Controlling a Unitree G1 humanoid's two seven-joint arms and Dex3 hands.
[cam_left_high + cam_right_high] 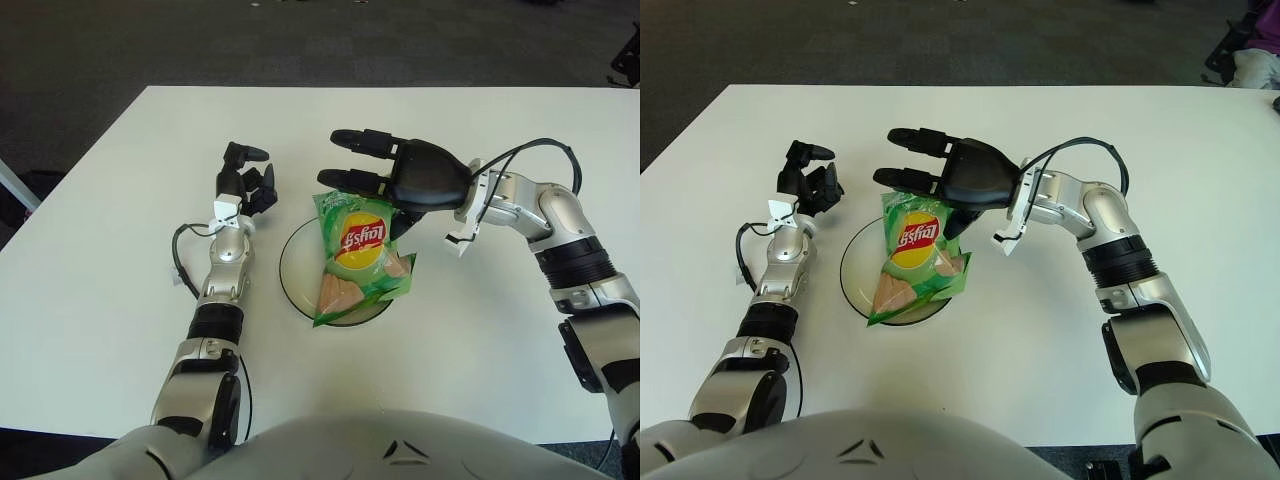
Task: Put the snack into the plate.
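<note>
Right hand, fingers spread, over crinkly green snack bag on round plate.

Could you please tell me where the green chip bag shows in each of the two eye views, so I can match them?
Left eye view: the chip bag is just right of centre, over the plate, under the right hand.
Right eye view: the chip bag is left of centre.
Shared landmark: the plate.
</note>
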